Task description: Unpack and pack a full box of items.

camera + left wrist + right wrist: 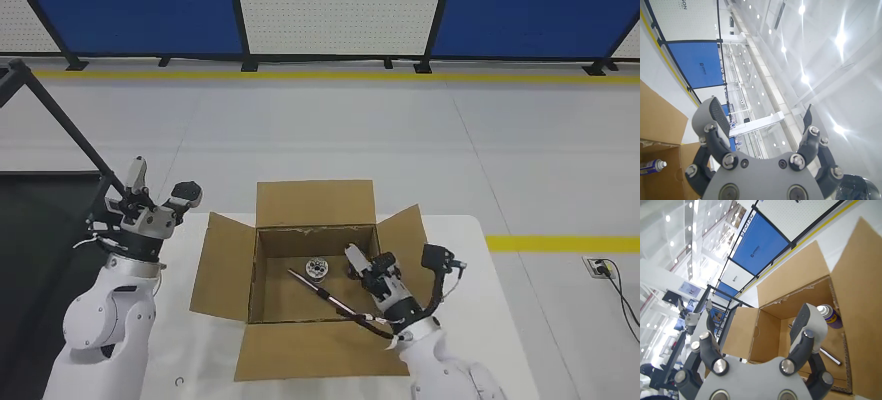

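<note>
The box point(315, 205) stands open on the bench point(480, 290), all four flaps folded out, and goods still lie inside, so unpacking looks to be the step in hand. A can point(829, 315) stands against the right wall, a rod point(320, 290) runs slantwise across the floor, and a small round part point(317, 266) sits near the far wall.

The right claw point(398, 262) hangs wide and empty over the box's right edge, with the can just beyond its fingertips and the rod below it. The can seems the natural first pick. The claw should go down clear of the right flap, straddle the can's body across its width rather than its cap, and lift straight up so nothing snags the wall.

The left claw point(162, 185) is also spread wide and empty. It is raised beside the left flap, well apart from the goods.
</note>
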